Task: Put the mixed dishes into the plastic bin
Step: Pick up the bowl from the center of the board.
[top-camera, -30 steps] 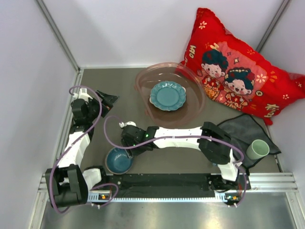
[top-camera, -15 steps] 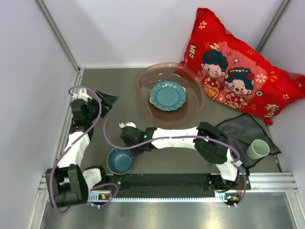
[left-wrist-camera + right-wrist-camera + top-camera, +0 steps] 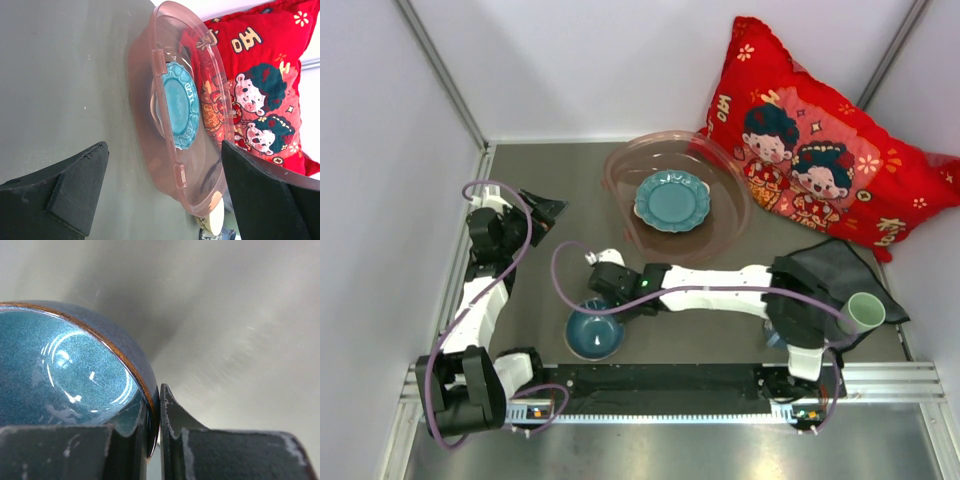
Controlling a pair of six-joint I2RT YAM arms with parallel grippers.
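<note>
Two fingers of the right hand (image 3: 604,316) are clenched on the rim of the blue bowl (image 3: 595,336), which sits at the lower centre of the top view, just beside the near rail. The right wrist view shows what the top view cannot: one finger inside the glazed wall, the other outside, and the rim (image 3: 145,390) pinched between them by the right hand (image 3: 154,407). Whether the bowl rests on the surface (image 3: 570,190) or is lifted, I cannot tell. Since half a second ago, bowl and hand have shifted rightward, and the arm's elbow now lies over the dark grey cloth (image 3: 825,262), near the pale green cup (image 3: 861,312) at lower right.

Bare surface lies open between the bowl and the plastic bin (image 3: 723,205). At left, close to the side wall, the left hand (image 3: 542,207) is released and has not moved; its wrist view shows the left hand (image 3: 164,147) spread wide with nothing between the fingers, facing the bin (image 3: 159,56) side-on. Inside lies the teal scalloped plate (image 3: 671,200), seen also through the left wrist camera (image 3: 181,112). Farthest, the red pillow (image 3: 810,140) touches the bin's right rim.
</note>
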